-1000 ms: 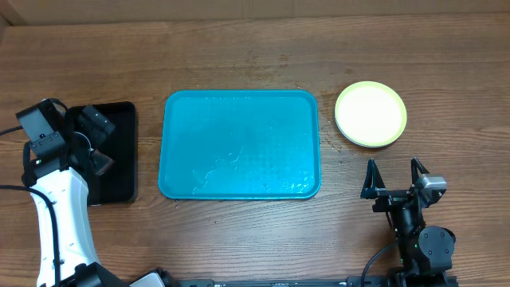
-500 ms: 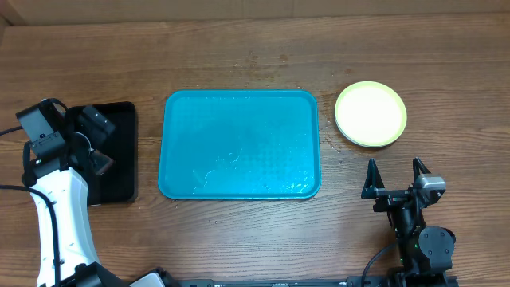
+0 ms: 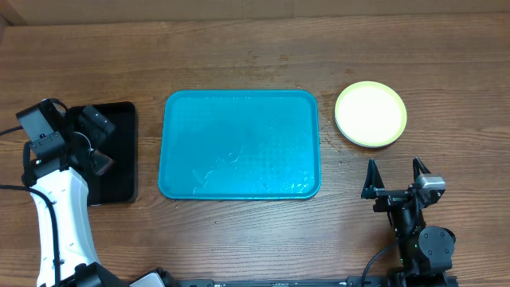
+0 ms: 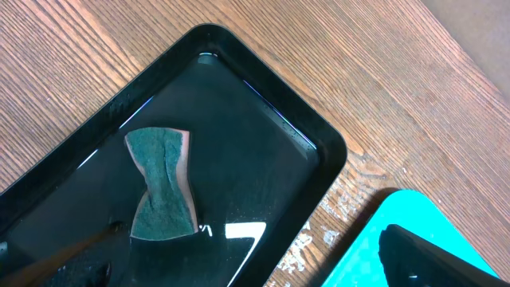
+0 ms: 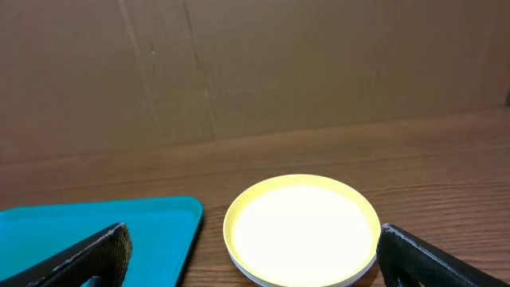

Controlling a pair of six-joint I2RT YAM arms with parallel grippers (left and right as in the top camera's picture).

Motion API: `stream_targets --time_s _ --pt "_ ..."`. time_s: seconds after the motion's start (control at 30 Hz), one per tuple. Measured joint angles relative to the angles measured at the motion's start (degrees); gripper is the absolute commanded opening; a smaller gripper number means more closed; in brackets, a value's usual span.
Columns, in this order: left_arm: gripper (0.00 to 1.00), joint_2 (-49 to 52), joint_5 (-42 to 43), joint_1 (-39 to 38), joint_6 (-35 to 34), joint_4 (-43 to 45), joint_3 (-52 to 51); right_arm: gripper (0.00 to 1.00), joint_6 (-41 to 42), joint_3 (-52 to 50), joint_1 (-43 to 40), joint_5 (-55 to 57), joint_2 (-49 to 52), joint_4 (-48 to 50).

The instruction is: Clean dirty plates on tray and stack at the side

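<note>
The turquoise tray (image 3: 239, 143) lies in the table's middle with nothing on it but a few wet streaks; its corner shows in the right wrist view (image 5: 96, 223) and in the left wrist view (image 4: 382, 239). A stack of plates (image 3: 370, 114) with the yellow-green rimmed one on top sits on the table right of the tray; it also shows in the right wrist view (image 5: 301, 229). The white and light blue plates are hidden beneath it. My right gripper (image 3: 394, 177) is open and empty, just in front of the stack. My left gripper (image 3: 94, 139) is open and empty over a black tray.
A smaller black tray (image 3: 119, 151) sits at the left, holding a green sponge (image 4: 163, 185). Small white specks lie on the wood between the two trays (image 4: 315, 235). A cardboard wall (image 5: 255, 64) stands behind the table.
</note>
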Motion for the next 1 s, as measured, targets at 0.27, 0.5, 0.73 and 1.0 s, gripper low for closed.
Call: stream_targets --time_s 0.27,0.5,0.73,1.0 --pt "1.00 0.00 0.00 0.00 0.00 -0.02 0.00 1.00 -0.15 0.00 0.00 0.02 0.00 0.02" --pt "1.00 0.24 -1.60 0.00 0.26 -4.11 0.00 1.00 -0.20 0.00 0.00 0.00 0.00 0.00" --pt "1.00 0.00 -2.03 0.00 0.31 -6.47 0.00 1.00 -0.20 0.00 0.00 0.00 0.00 -0.02" --pt "1.00 -7.13 -1.05 -1.60 1.57 -10.08 -1.88 1.00 -0.17 0.00 0.02 0.00 0.00 0.00"
